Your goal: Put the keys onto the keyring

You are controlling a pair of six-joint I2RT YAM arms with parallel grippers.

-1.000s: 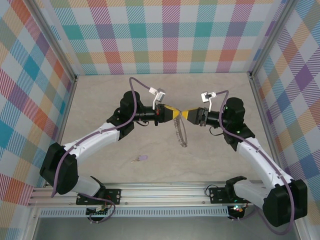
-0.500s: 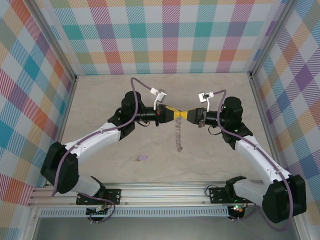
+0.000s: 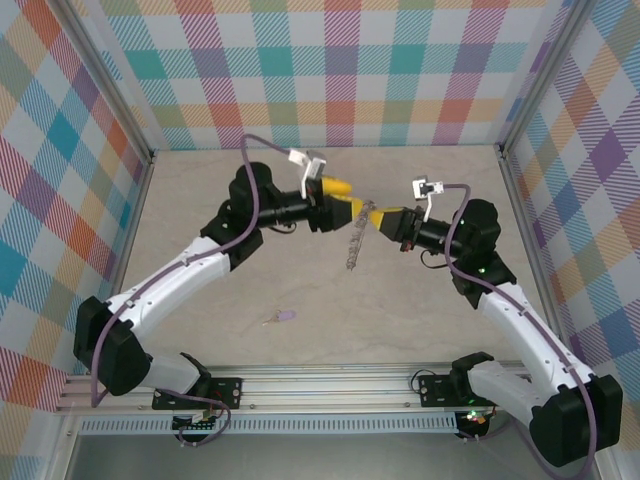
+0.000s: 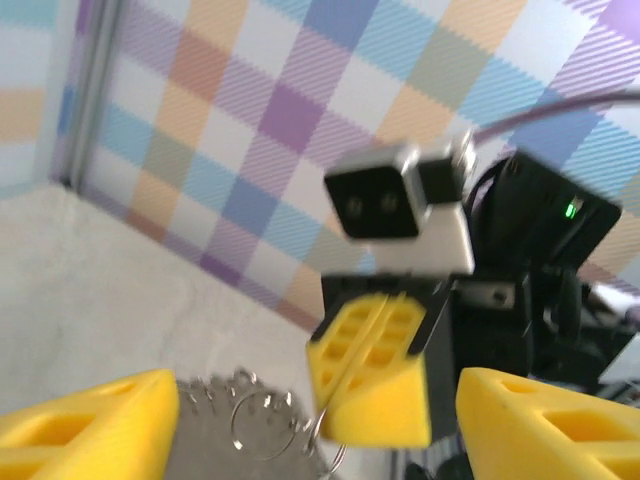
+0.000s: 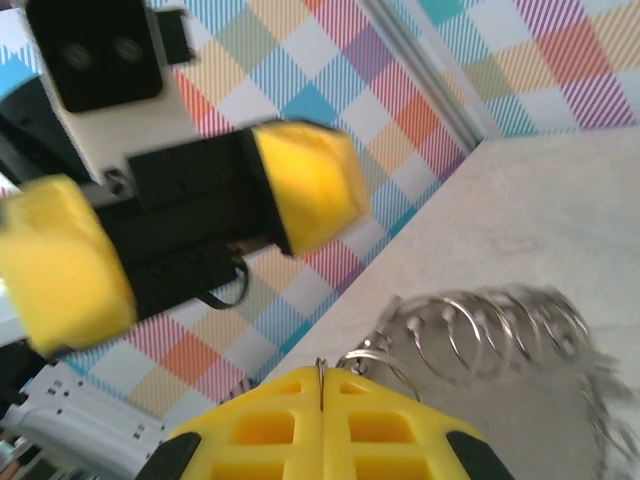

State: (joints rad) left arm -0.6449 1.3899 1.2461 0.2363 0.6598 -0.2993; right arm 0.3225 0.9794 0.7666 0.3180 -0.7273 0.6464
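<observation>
The keyring (image 3: 353, 243) hangs from my right gripper (image 3: 377, 214), which is clamped shut on the thin wire of its rim. The hoop drops edge-on below that gripper's tips, its long axis slanting down and back toward my bases. From my right wrist, the wire stands up out of the closed seam, and the silvery loops (image 5: 480, 330) fan out just beyond it.

My left gripper (image 3: 346, 198) faces the right one, just beside the top of the ring, jaws wide apart and holding nothing.

The key (image 3: 281, 317) lies flat on the table (image 3: 430, 310), well apart from both grippers. It is below them and back toward my bases, on the left arm's side, with its shaft pointing left and its lilac head right. I judge my free left gripper the nearer one to fetch it, reaching down and back.
</observation>
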